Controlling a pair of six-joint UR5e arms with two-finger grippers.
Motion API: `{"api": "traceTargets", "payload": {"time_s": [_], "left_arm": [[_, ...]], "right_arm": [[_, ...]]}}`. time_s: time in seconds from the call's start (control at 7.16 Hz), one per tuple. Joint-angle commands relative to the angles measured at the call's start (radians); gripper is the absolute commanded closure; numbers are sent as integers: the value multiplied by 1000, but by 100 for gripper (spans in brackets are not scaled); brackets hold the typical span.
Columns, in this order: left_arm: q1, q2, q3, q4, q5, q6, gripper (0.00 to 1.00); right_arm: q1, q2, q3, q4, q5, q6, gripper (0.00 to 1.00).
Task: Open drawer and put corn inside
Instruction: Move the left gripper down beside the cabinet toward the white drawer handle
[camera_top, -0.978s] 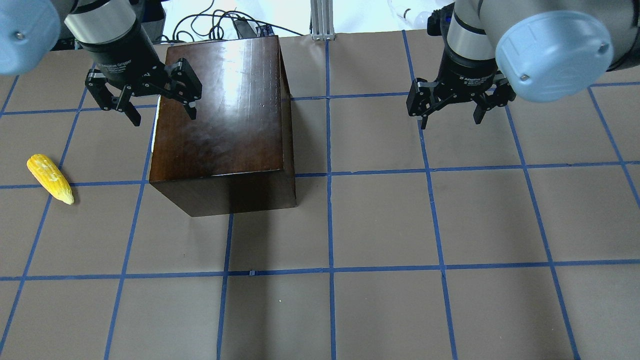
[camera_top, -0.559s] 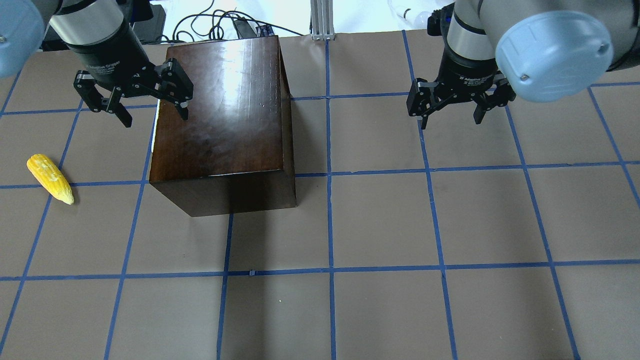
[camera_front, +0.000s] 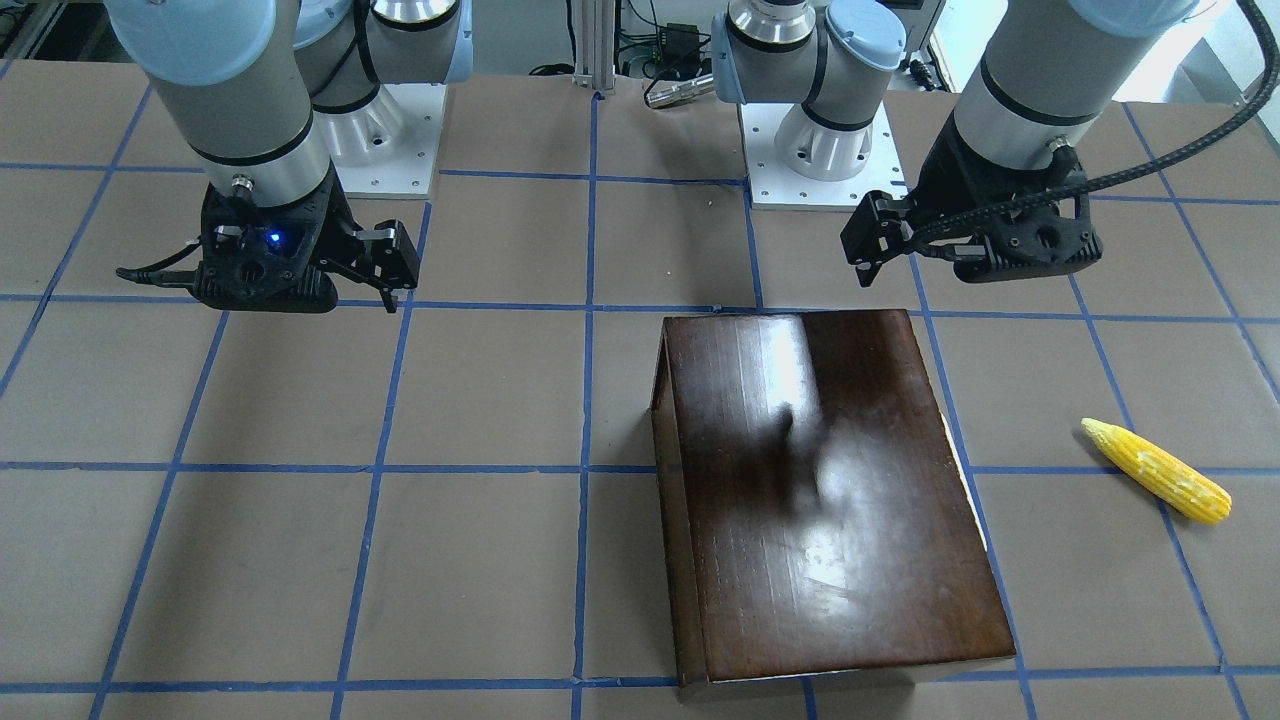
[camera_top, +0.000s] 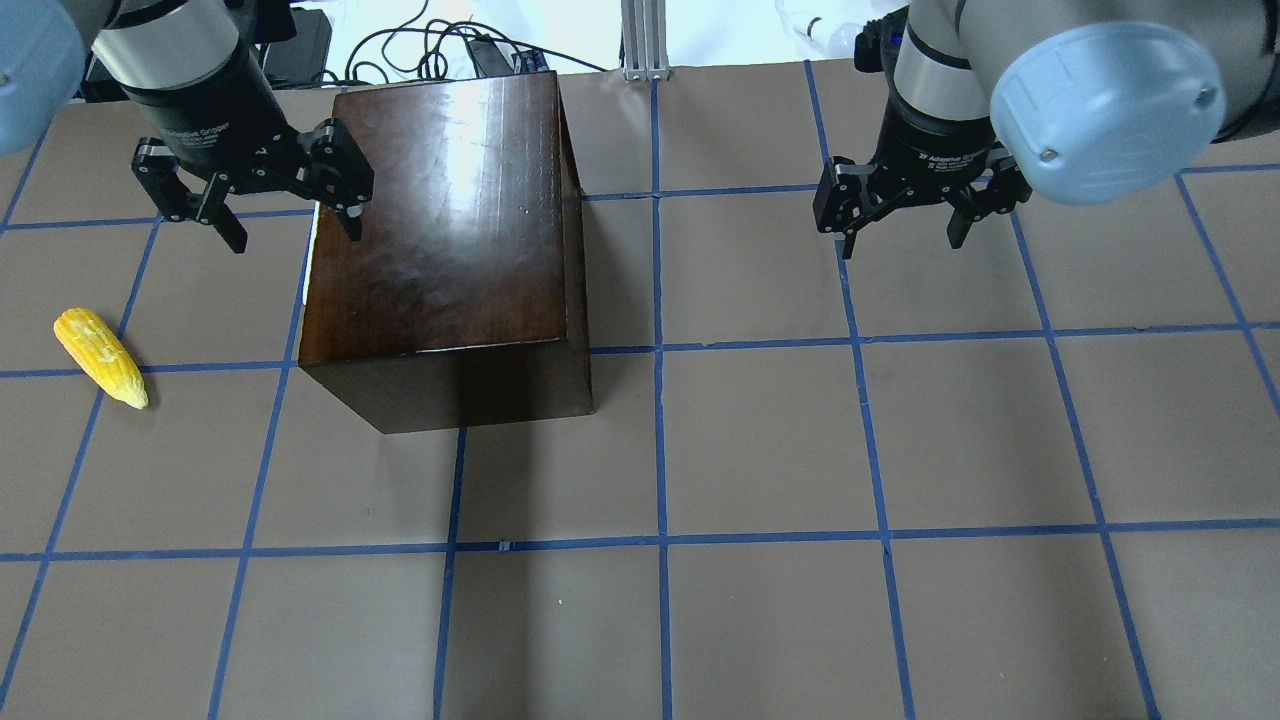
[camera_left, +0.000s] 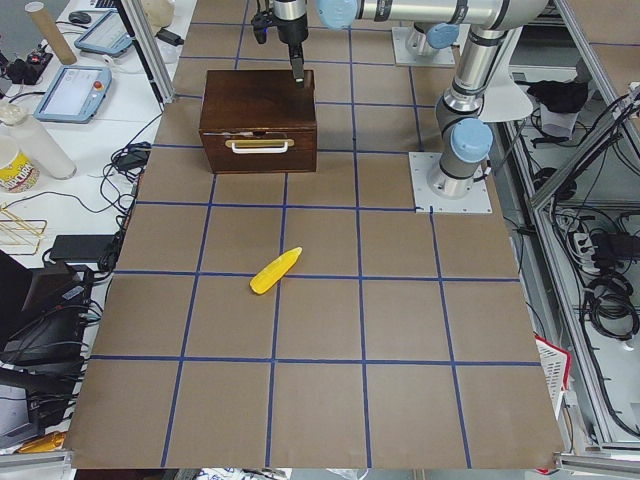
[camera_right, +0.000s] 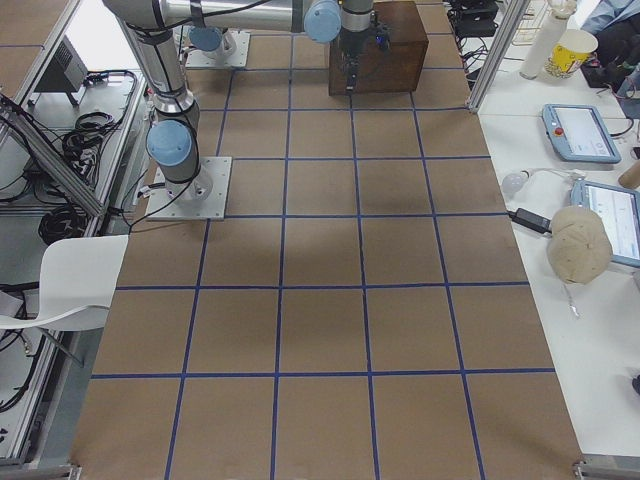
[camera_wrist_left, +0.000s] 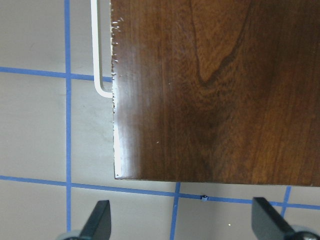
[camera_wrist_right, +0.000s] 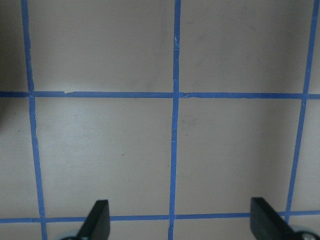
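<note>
Starting from the robot's edge, the table (camera_top: 760, 440) shows its brown surface, crossed by a grid of blue tape (camera_top: 660, 540).

Farther out, close to the left edge, the corn (camera_top: 100, 358) lies flat on the table. It is well apart from the box, and its pointed end is turned toward the robot's edge and a little toward the box. Nothing touches it.

The dark glossy box (camera_top: 440, 220) stands left of the middle and reaches to the far edge. The drawer (camera_left: 258, 155) is in the side that faces the left edge. It is pushed fully in, its front even with the box, so what it holds cannot be seen. A pale pull (camera_left: 260, 146) lies across this front.

The left gripper (camera_top: 295, 238) hovers above the drawer side of the box, its jaws spread wide and gripping nothing. In the left wrist view one corner of the box top and one end of the pull lie under the two fingers (camera_wrist_left: 97, 220).

The right gripper (camera_top: 900, 245) hangs over the table toward the right edge, well apart from the box. Its jaws are spread wide too, with tape lines below them.
</note>
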Motion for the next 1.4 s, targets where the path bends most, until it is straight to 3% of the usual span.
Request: {"api": "traceTargets", "payload": {"time_s": [0.0, 0.28, 0.56, 0.84, 0.98, 1.26], "left_arm": [[13, -3, 2, 1, 12, 0, 0], [21, -3, 13, -2, 11, 0, 0], [143, -1, 28, 6, 1, 18, 0], [295, -36, 83, 45, -43, 264, 0], [347, -56, 86, 53, -90, 294, 0], [395, -108, 71, 129, -104, 424, 0]], "right_arm": [[0, 0, 0, 0, 0, 0, 0], [0, -1, 0, -2, 0, 0, 0], [0, 0, 0, 0, 0, 0, 0], [0, 0, 0, -2, -2, 0, 0], [0, -1, 0, 0, -2, 0, 0], [0, -1, 0, -2, -2, 0, 0]]}}
